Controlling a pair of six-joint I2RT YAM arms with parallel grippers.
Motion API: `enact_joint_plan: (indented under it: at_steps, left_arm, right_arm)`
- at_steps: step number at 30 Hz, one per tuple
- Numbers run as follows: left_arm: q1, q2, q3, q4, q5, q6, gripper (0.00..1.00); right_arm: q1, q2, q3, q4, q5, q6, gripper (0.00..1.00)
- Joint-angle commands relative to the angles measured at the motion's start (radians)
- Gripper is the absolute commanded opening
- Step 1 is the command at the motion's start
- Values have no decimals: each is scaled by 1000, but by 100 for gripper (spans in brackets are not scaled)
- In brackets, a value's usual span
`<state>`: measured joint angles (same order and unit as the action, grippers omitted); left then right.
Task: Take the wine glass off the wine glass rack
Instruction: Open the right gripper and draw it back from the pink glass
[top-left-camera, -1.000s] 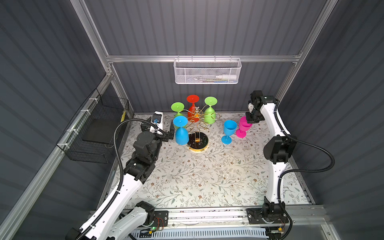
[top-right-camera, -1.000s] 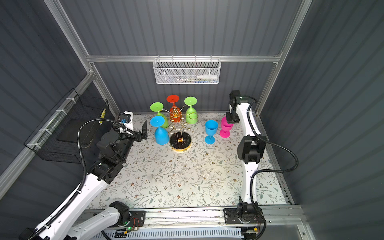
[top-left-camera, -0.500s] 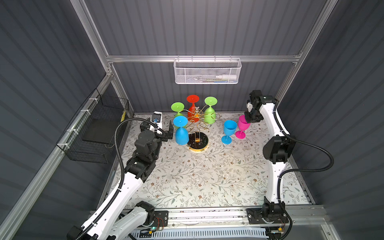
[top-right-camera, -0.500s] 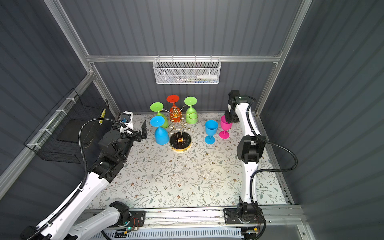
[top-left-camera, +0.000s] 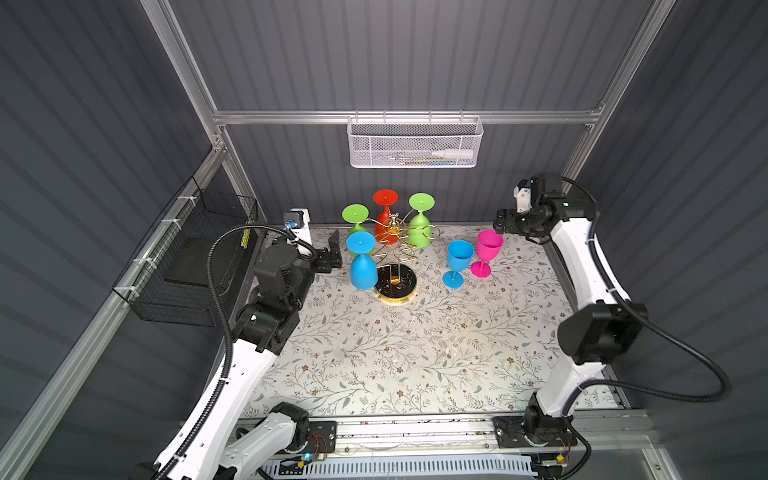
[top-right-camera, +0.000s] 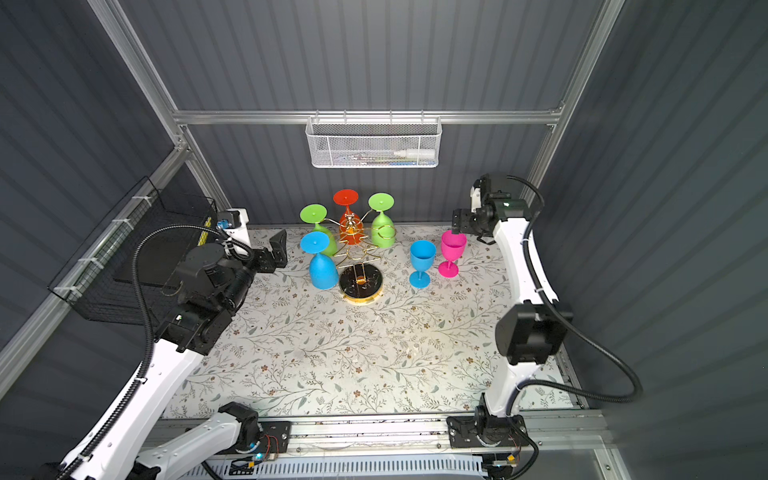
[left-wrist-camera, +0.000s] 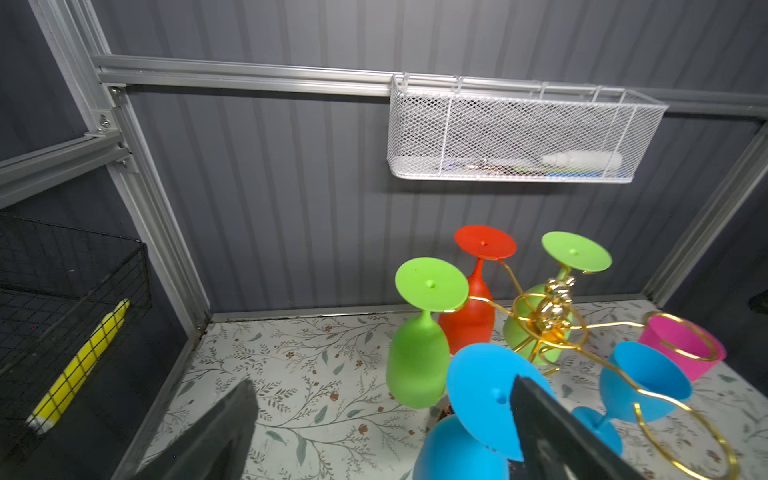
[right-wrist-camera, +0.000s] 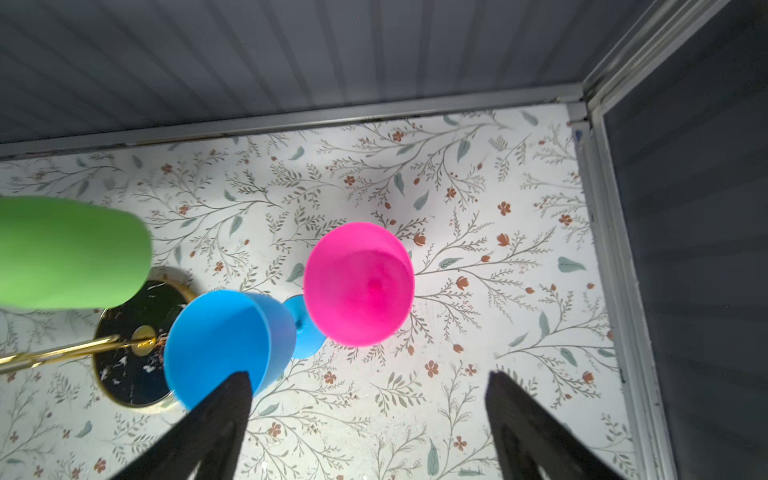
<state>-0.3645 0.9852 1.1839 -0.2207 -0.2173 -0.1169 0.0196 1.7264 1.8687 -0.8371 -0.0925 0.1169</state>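
The wine glass rack (top-left-camera: 395, 283) (top-right-camera: 360, 283) is gold wire on a round black base. Hanging upside down from it are a blue wine glass (top-left-camera: 360, 261) (left-wrist-camera: 478, 399), two green ones (top-left-camera: 355, 216) (top-left-camera: 420, 226) and a red one (top-left-camera: 385, 208). A blue glass (top-left-camera: 459, 259) and a pink glass (top-left-camera: 487, 251) (right-wrist-camera: 359, 282) stand upright on the table right of the rack. My left gripper (top-left-camera: 332, 252) (left-wrist-camera: 382, 380) is open, just left of the hanging blue glass's foot. My right gripper (top-left-camera: 500, 226) (right-wrist-camera: 369, 376) is open above and behind the pink glass, holding nothing.
A white mesh basket (top-left-camera: 415, 143) hangs on the back wall above the rack. A black wire basket (top-left-camera: 195, 257) is fixed to the left wall beside my left arm. The floral table (top-left-camera: 395, 353) runs forward from the rack.
My right gripper opened and let go of the pink glass, which went from tilted to standing upright on the table. My left gripper edged away from the hanging blue glass.
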Motion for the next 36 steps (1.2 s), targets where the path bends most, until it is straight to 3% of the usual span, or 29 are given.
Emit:
enact_joint_plan:
  at_steps: [1, 4, 8, 12, 16, 27, 36]
  left_arm:
    - [71, 58, 112, -222, 290, -168, 92]
    - [144, 83, 122, -248, 476, -266, 85]
    - [229, 59, 73, -213, 631, -343, 85]
    - [316, 121, 41, -185, 852, -409, 82]
    - [341, 180, 0, -79, 983, -465, 81]
    - [338, 272, -23, 2, 1077, -454, 74]
    - [288, 333, -12, 58, 1071, -458, 69]
  right_arm:
    - [-6, -135, -175, 268, -98, 71, 94]
    - [-7, -212, -278, 325, -143, 106, 95]
    - [-7, -282, -382, 375, -203, 140, 96]
    - [-7, -341, -483, 423, -233, 169, 96]
    - [-7, -393, -583, 484, -288, 192, 96]
    - [-7, -465, -716, 530, -326, 230, 96]
    - [-7, -467, -729, 538, -349, 244, 96]
